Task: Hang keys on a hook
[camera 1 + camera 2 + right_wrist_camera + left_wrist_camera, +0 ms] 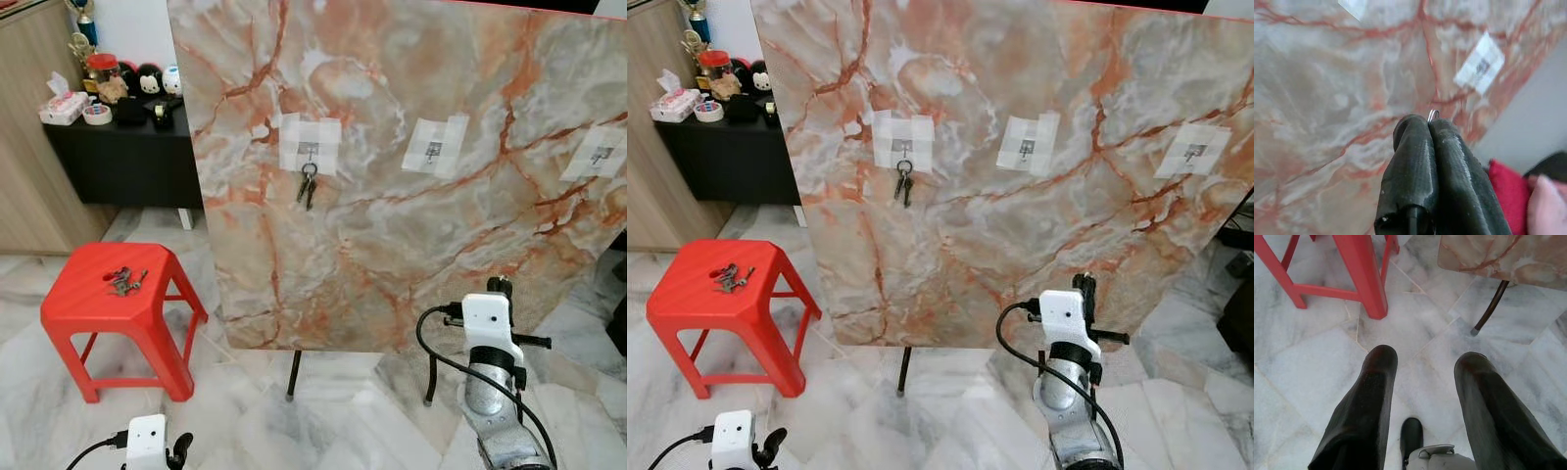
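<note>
A small metal key ring [1433, 115] is being pinched between the pressed-together fingertips of the right gripper [1428, 128], with only a sliver of the ring peeping out above them; the keys themselves are hidden behind the fingers. The right gripper is being held raised near the lower right part of the marble board [411, 176], pointed toward it, and in the right wrist view a taped hook patch [1480, 63] is lying ahead and off to one side, well apart from the ring.

On the board, three hooks are being held by white tape patches. One bunch of keys [308, 184] is already hanging from the left hook [309, 149]. The middle hook [433, 149] and the right hook [601, 154] are bare. Judging by this, one set is done and the ring now pinched is yet to be brought up to a bare hook and slipped over it.

Further keys [124, 281] are lying loose on the red stool [88, 308] to the left of the board, so more fetching appears to be left after this hanging.

The left gripper [1425, 364] is being kept low over the marble floor [1312, 382] near the stool's legs, its fingers spread wide and holding nothing. A black cabinet [118, 157] with small ornaments is standing at the far left.
</note>
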Available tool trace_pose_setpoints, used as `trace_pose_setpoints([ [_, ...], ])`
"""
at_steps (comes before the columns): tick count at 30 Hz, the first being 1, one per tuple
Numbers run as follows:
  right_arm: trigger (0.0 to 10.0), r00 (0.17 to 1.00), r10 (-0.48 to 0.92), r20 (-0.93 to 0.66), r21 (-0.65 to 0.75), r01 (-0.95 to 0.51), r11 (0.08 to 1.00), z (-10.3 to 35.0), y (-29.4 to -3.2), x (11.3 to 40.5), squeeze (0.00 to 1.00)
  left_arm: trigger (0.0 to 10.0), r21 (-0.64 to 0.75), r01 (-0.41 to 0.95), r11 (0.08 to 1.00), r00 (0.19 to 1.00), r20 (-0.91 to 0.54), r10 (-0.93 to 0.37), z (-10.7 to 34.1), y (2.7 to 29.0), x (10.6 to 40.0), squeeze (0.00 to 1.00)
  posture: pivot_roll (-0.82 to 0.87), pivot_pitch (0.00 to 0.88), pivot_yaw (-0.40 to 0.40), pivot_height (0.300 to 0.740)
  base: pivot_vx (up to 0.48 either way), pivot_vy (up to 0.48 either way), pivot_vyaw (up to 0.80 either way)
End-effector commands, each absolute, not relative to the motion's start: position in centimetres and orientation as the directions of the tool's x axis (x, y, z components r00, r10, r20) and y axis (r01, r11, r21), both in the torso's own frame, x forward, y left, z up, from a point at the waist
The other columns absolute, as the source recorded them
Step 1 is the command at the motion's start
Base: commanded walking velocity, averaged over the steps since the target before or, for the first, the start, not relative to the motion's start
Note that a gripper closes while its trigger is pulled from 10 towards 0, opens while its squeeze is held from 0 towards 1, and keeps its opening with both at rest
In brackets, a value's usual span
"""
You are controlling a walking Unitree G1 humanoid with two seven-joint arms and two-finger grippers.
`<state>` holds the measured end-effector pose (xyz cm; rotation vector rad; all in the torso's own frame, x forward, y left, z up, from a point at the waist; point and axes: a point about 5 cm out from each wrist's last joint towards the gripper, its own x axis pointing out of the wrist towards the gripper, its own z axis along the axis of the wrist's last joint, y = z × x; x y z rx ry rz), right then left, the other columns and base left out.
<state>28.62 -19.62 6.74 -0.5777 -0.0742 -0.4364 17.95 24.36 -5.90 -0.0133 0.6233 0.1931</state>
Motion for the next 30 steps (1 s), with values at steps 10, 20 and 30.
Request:
trace_pose_setpoints([
  [10,10.0,0.941,-0.329,0.084,-0.426,0.332,0.842,6.3,-18.4,29.5,0.00,10.0,0.028,-0.192,0.981,0.796,-0.581,0.172,-6.0,24.2,17.9,0.00,0.05,0.058,-0.109,0.740,0.000,0.000,0.00],
  [20,10.0,0.941,-0.332,-0.057,-0.242,0.310,0.919,4.9,-18.3,29.3,0.00,10.0,0.042,-0.226,0.973,0.749,-0.631,0.201,-6.8,24.6,16.6,0.00,0.05,0.036,-0.112,0.740,0.000,0.000,0.00],
  [30,10.0,0.932,-0.310,0.187,-0.452,0.362,0.815,7.4,-18.5,29.3,0.00,10.0,0.059,-0.253,0.966,0.705,-0.672,0.226,-7.6,25.1,14.5,0.00,0.05,0.007,-0.112,0.740,0.000,0.000,0.00],
])
